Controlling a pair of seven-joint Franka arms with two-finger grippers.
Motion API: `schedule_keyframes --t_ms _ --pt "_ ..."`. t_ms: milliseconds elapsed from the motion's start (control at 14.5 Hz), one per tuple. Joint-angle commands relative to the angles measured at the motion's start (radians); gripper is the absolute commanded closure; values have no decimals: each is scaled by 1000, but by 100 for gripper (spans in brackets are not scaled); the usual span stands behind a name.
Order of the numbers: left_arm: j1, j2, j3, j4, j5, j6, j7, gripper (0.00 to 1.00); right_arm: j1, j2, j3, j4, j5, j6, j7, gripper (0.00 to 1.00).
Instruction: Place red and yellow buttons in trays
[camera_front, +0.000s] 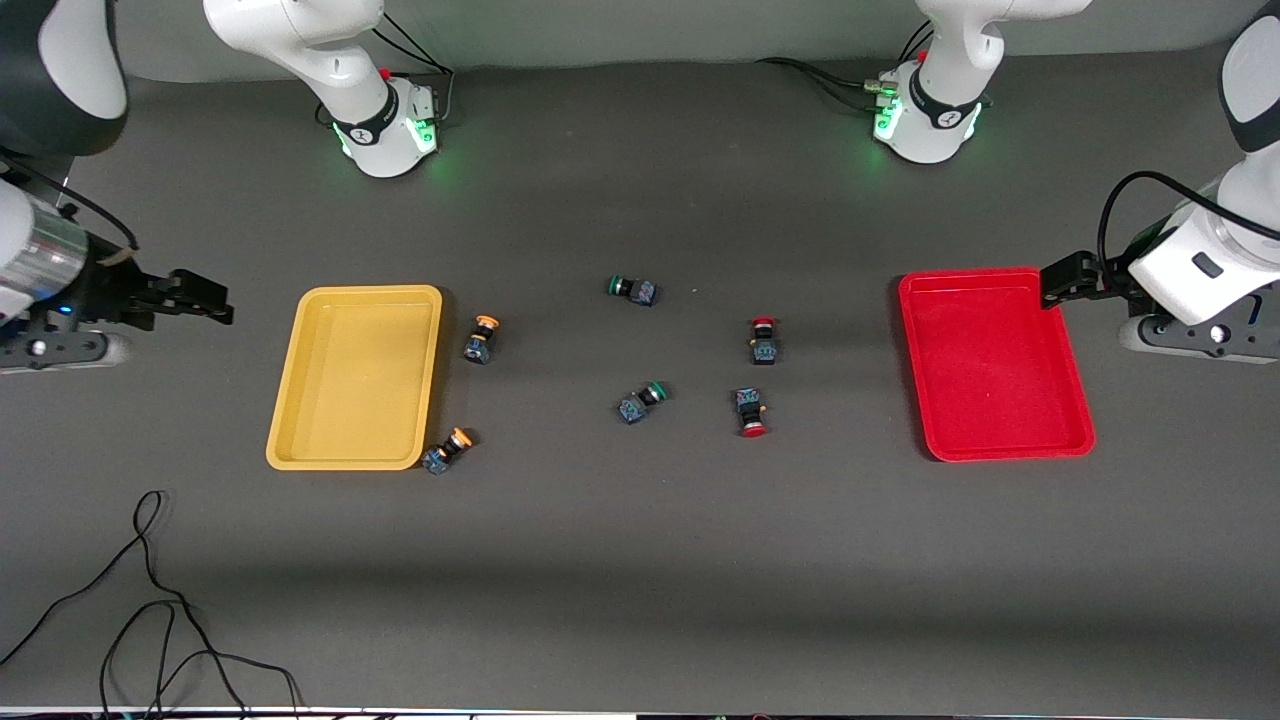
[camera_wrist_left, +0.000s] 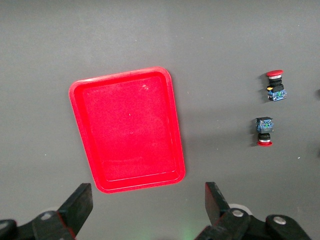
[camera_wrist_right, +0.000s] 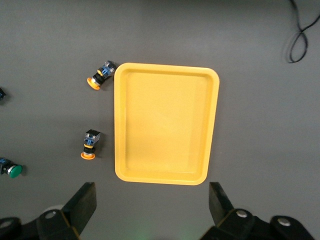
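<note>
A yellow tray (camera_front: 355, 380) lies toward the right arm's end and a red tray (camera_front: 990, 365) toward the left arm's end; both are empty. Two yellow-capped buttons (camera_front: 481, 338) (camera_front: 446, 451) lie beside the yellow tray. Two red-capped buttons (camera_front: 764, 340) (camera_front: 750, 412) lie on the table between the middle and the red tray. My right gripper (camera_front: 212, 300) is open and empty, up beside the yellow tray (camera_wrist_right: 165, 125). My left gripper (camera_front: 1052, 284) is open and empty, up by the red tray's (camera_wrist_left: 127, 130) edge. The wrist views show the yellow (camera_wrist_right: 101, 75) (camera_wrist_right: 90, 143) and red buttons (camera_wrist_left: 275, 85) (camera_wrist_left: 264, 131).
Two green-capped buttons (camera_front: 632, 289) (camera_front: 641, 402) lie on the table's middle, between the yellow and red ones. A loose black cable (camera_front: 150, 600) curls on the table near the front camera, toward the right arm's end. The arm bases (camera_front: 385, 125) (camera_front: 925, 120) stand along the table's back edge.
</note>
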Motion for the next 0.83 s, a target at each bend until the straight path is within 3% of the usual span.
schedule_keyframes --t_ms 0,207,276,483,759 --pt "-21 -4 8 -14 6 1 -30 0 73 73 2 6 19 26 116 0" --pt "-34 -16 -31 -109 -9 61 -77 0 153 138 9 -40 19 84 225 0" --pt "-38 -22 -53 -143 -12 84 -111 0 158 138 38 -87 19 138 274 0" --pt "-113 -22 -149 -250 -25 243 -298 0 160 126 120 -297 21 354 366 0" --pt "-285 20 -167 -280 -25 354 -497 0 160 138 167 -520 21 644 452 0"
